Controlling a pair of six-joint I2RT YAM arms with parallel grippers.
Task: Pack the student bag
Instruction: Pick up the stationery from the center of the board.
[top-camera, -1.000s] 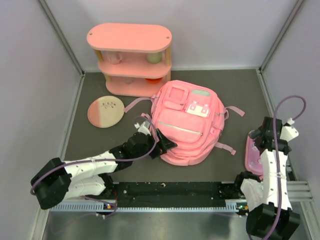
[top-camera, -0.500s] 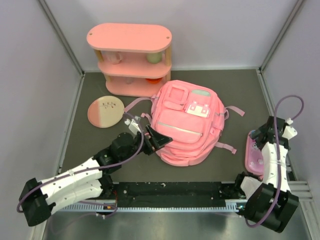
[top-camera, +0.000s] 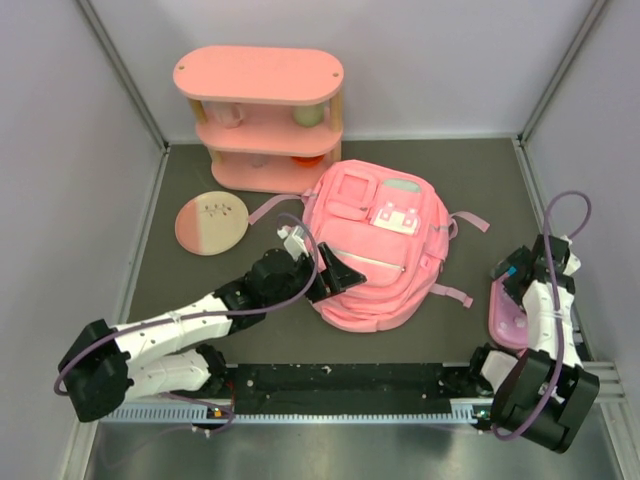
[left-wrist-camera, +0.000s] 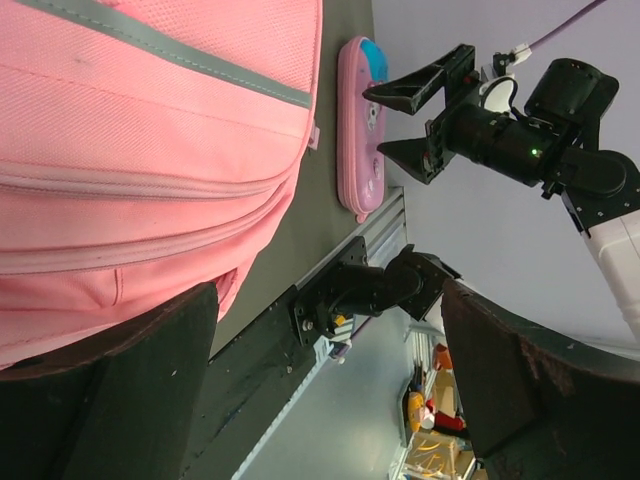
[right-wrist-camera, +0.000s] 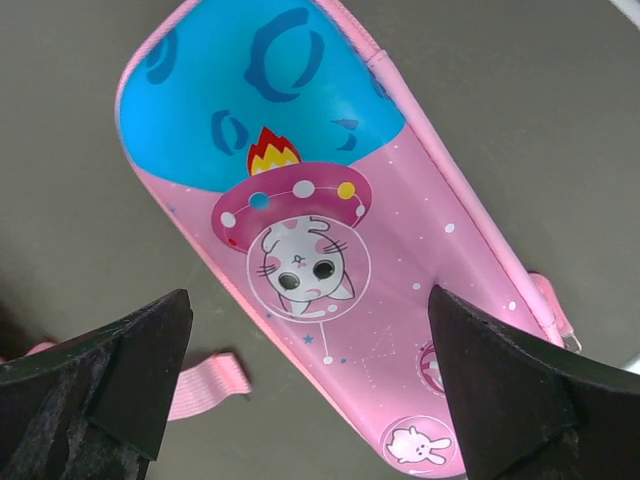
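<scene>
Your student bag (top-camera: 375, 250) lies flat on the tabletop (top-camera: 470, 180), pockets up, just in front of the pink shelf (top-camera: 258, 120). The zip lines in view look shut. Your left claw (top-camera: 338, 272) is spread wide at the bag's near left side. If it closes there it will probably pinch air above the bag rather than a zip pull, and a tug would leave the whole soft bag as it is instead of opening it.

Your right claw (left-wrist-camera: 373, 120) hangs over the cat-print pencil case (right-wrist-camera: 320, 250) with its fingers apart. The case is broad, flat and slick-looking, so a grip across its width may skid off. It may also shove the case toward the rail at the tabletop's near edge. One bag strap (right-wrist-camera: 205, 385) ends just beside the case and could get caught in the grab.
</scene>
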